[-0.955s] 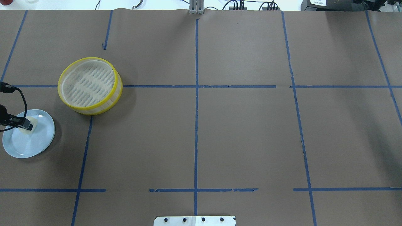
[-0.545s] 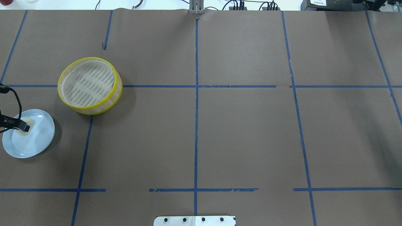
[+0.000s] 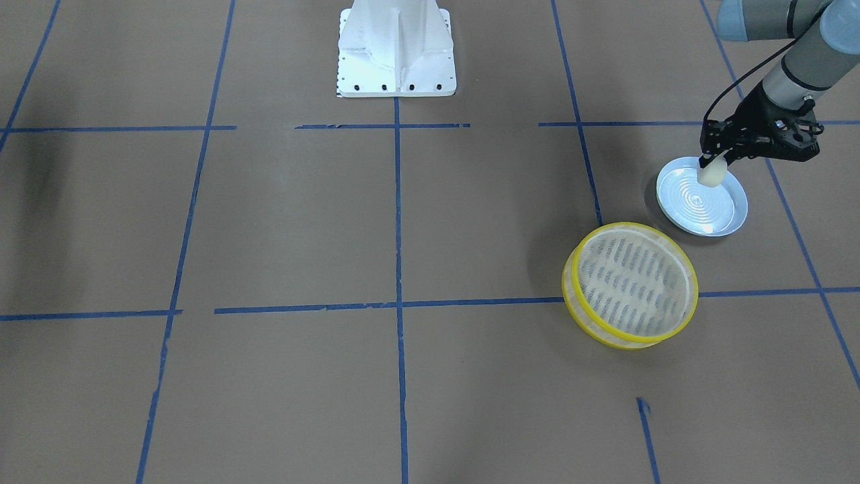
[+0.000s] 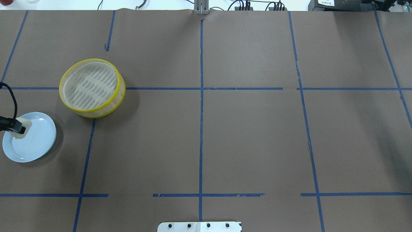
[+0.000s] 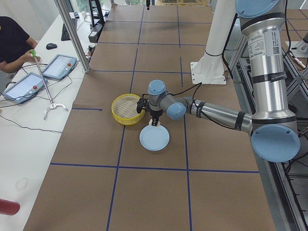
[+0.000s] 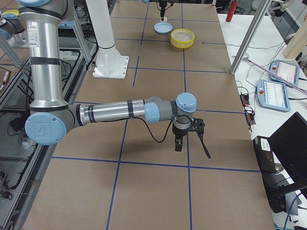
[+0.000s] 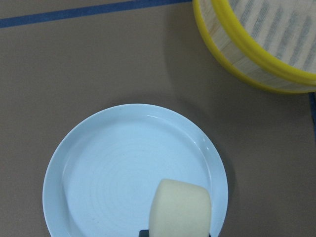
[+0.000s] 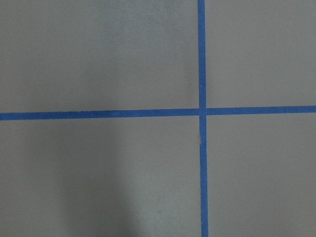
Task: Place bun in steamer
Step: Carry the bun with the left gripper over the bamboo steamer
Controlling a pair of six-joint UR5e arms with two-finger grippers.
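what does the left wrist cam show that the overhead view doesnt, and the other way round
Only the left wrist view: the fine rings in the blue plate and, close up, the slats in the outer wall of the steamer. Only the overhead view: the steamer's whole yellow rim and slit bottom, nothing in it, and the taped grid across the table. Both: the bun, held by the left gripper over the plate, with the steamer apart from it.
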